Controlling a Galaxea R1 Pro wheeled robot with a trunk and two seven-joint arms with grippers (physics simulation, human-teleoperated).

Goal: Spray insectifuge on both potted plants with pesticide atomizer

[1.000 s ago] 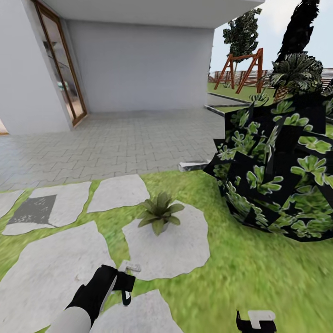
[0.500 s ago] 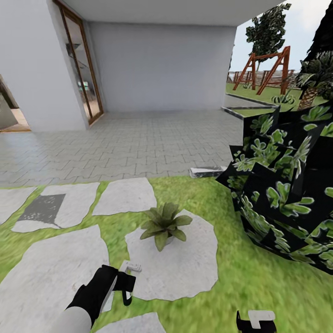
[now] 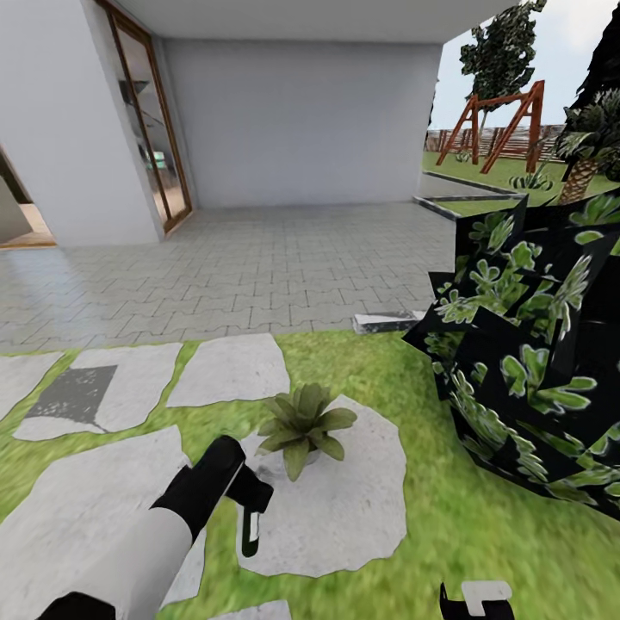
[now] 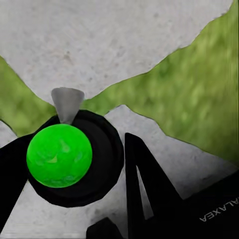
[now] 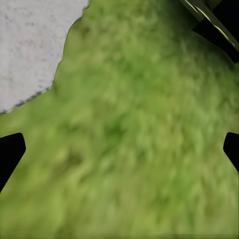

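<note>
My left gripper (image 3: 248,506) is shut on the pesticide atomizer (image 3: 250,532), a slim dark bottle hanging down just short of one potted plant (image 3: 303,425). That plant is a low green rosette on a grey stepping stone (image 3: 344,508). In the left wrist view the atomizer (image 4: 59,155) shows end-on as a bright green disc in a black ring with a pale cone, between black fingers (image 4: 144,189). The right gripper (image 3: 478,600) sits low at the frame's bottom edge, open over grass, its fingertips (image 5: 10,152) wide apart. The other potted plant is out of view.
A big black-backed leafy bush (image 3: 534,362) stands close on the right. More stepping stones (image 3: 228,370) cross the lawn to the left. Beyond lie a grey paved terrace (image 3: 258,275), the house wall with a glass door (image 3: 159,138), and a wooden swing frame (image 3: 508,120).
The left arm has reached forward toward the potted plant, and the atomizer now hangs higher. The head view panned left a second ago, then steadied. The right gripper has held still.
</note>
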